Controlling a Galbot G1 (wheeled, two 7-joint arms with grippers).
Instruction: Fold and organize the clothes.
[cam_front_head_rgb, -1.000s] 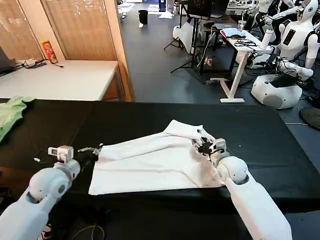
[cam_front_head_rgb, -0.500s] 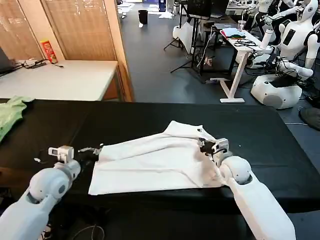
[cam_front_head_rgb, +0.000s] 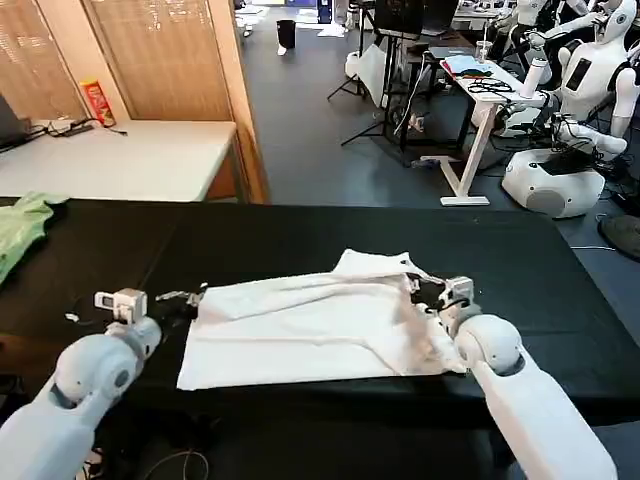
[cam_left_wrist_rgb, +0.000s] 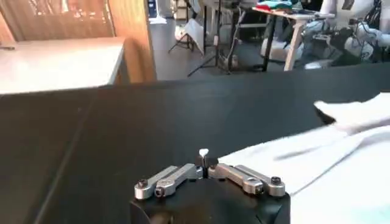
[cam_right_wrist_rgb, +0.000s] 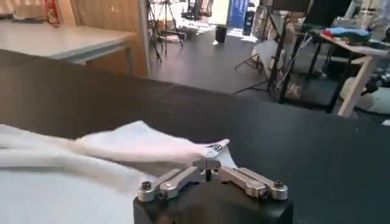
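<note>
While the white T-shirt lies rumpled across the black table, the left gripper clamps its left edge and the right gripper pinches its right edge.

Setting: robotics lab or workshop. Evidence: several white humanoid robots parked along the far right wall; white height-adjustable desk with clutter on top; tripod stands on dark grey floor. Black-covered table in foreground; second white table beside wooden slatted partitions.
</note>
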